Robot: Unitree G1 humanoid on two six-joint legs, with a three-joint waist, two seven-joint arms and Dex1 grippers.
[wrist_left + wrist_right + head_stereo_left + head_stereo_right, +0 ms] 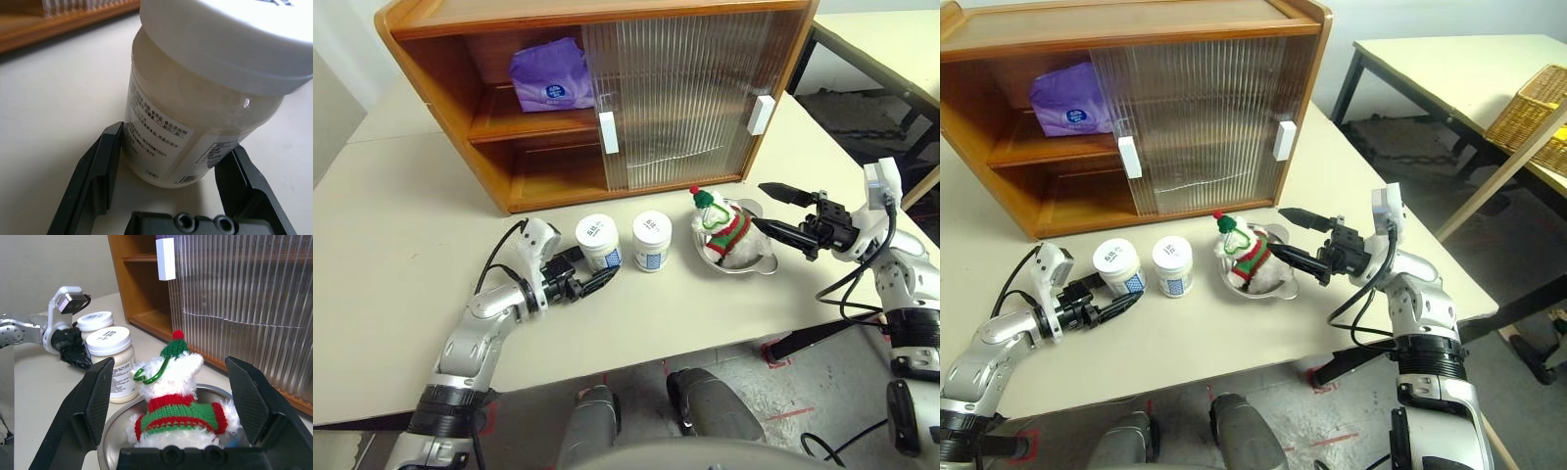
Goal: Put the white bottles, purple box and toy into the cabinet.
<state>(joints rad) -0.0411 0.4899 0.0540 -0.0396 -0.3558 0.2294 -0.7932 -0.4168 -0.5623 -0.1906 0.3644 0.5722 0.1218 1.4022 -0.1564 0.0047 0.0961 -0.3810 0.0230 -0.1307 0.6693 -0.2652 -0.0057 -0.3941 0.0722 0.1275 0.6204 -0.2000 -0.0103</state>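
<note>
Steel bowl (756, 264) on cream table (391, 245); wicker basket (1533, 108) on far table (1449, 64).

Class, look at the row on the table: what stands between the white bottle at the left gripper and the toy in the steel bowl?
The second white bottle stands between the first bottle and the toy, in the left eye view.

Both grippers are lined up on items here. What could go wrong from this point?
The left gripper straddles the nearer white bottle low on its body; closing there might tip it into the second bottle close beside it.

The toy sits in a loose steel bowl; the open right gripper could shove or drag the bowl along.

The cabinet is open only on its left side, where the purple box already fills the upper shelf, so room there is limited.
</note>
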